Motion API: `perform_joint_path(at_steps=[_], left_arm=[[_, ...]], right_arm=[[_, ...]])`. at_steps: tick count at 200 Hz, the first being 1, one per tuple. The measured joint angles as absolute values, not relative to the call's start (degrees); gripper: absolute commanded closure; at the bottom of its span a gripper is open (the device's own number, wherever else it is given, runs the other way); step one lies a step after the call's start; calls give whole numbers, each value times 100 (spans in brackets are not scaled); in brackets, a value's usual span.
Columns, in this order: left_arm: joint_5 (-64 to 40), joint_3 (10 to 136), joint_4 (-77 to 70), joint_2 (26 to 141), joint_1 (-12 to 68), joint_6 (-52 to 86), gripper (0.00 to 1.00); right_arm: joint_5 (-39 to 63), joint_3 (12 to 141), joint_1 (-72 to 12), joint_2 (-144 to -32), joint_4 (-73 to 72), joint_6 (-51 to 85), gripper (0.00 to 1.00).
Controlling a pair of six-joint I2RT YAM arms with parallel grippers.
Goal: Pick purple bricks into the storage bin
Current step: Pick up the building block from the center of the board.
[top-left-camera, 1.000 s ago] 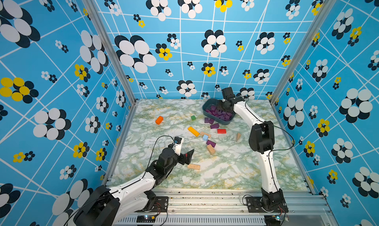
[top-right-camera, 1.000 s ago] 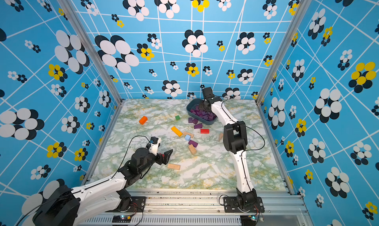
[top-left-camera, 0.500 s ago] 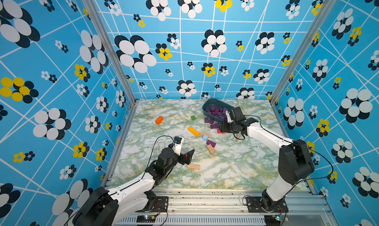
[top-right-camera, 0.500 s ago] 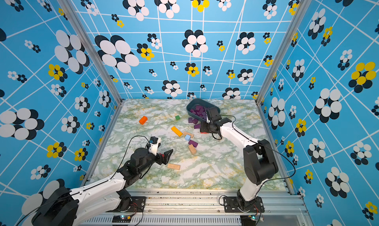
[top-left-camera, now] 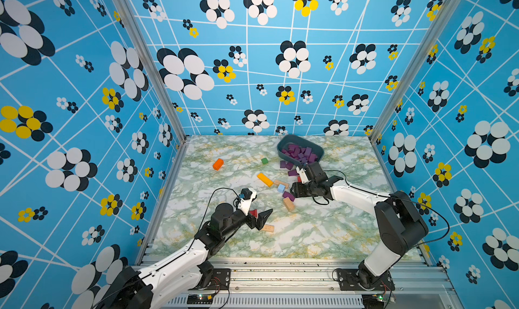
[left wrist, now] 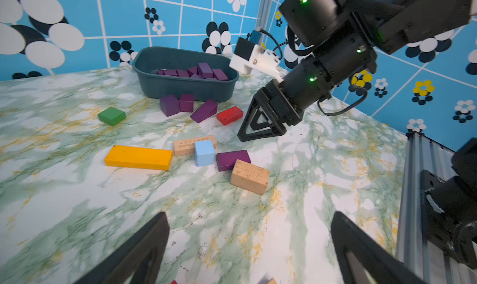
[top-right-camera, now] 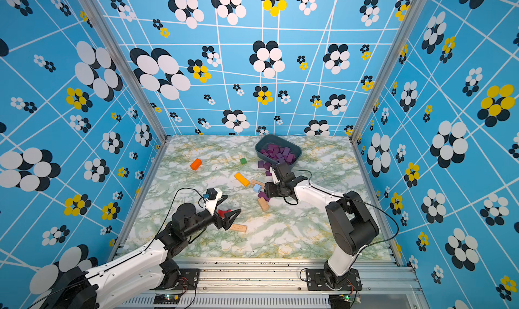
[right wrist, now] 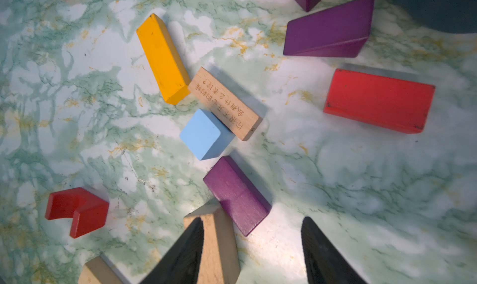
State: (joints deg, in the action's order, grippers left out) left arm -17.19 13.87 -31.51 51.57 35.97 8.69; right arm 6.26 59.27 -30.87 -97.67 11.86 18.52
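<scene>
The right gripper [right wrist: 253,217] is on the move! A second ago it hung over the storage bin [top-left-camera: 301,140] at the back of the table [top-left-camera: 323,237]. Half a second ago it was just in front of that bin. Now, in both top views, it is down low at centre frame. Its jaws stand part open with nothing clamped: one end of a loose purple brick [right wrist: 237,195] lies on the table between the tips, clear of both as far as the right wrist view shows. The left gripper [left wrist: 250,215], lower centre in the top views, has shifted a little: spread wide, empty, low over the table. The bin keeps its place, right of centre at the far edge, piled with purple bricks [top-left-camera: 299,153]. Three purple strays [left wrist: 186,102] lie just outside its front wall.

Now the tricky bits. The red brick [left wrist: 229,115] near the bin is all but covered by the right wrist in both top views. One right finger [right wrist: 180,251] overlaps a plain tan block [right wrist: 219,233], hiding part of it. A red notched piece [right wrist: 77,210] peeks from behind the left gripper in the top views. In the right wrist view the bin is only a dark corner, cut by the frame edge.
</scene>
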Motion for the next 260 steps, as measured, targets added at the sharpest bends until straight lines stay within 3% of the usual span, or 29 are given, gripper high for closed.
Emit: perform_joint_path(at_steps=[63,260], left_arm=[[-2381,1387,-3284,5494,3597,742,1],[-1793,1387,-3308,5883,3597,727,0]], right_arm=[[154,5907,-3437,-10084,1044,1409,40],[-10,5907,-3625,-10269,1000,1433,41]])
